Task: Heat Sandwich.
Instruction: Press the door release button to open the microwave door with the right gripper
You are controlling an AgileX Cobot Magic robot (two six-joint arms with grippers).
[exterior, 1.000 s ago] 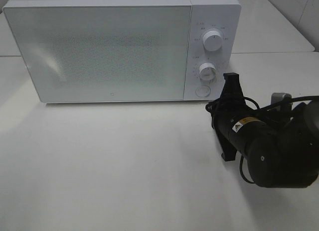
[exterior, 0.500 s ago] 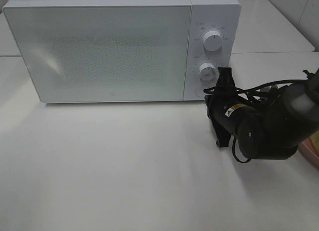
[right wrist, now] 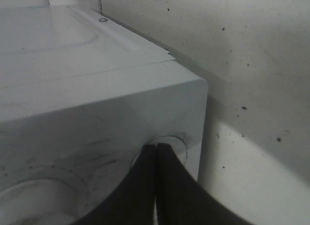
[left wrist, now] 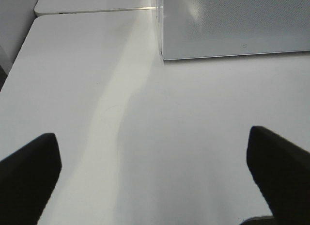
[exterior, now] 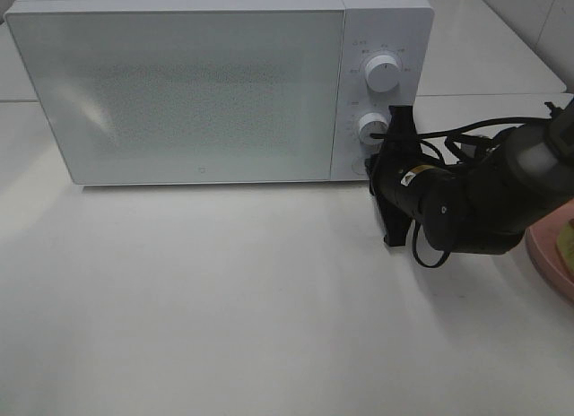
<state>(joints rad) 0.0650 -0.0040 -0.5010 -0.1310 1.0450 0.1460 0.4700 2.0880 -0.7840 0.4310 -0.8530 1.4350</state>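
- Pressing the door release is judged to be the step in hand: the right gripper (right wrist: 156,147) has its jaws brought together into a single point, and the tip is set at the round door button (right wrist: 170,139), seemingly touching it.
- Nothing is carried between those closed jaws; they are used as a poker, not as a clamp.
- A change is noted over the last second: the right gripper, which lay over the table (exterior: 224,299) in front of the microwave (exterior: 395,21), has been swung in and up to the panel. It now sits just under the lower dial (exterior: 373,127).
- The door (exterior: 179,93) is seen shut in every picture, so no release has been won yet. More push — or a truer aim on the button — may be called for.
- With the arm moved off, a pink plate (exterior: 545,253) has been uncovered at the right edge of the high view, well apart from the microwave.
- The sandwich (exterior: 568,240) is found on that plate. Only a yellow-green sliver is shown at the frame's edge, so its bread and layering cannot be judged.
- The left gripper (left wrist: 151,135) is held with its jaws spread wide and empty over bare table, off the near left corner of the microwave.
- The task is judged to be at an early stage: the sandwich has not been lifted, and the oven must be opened first.
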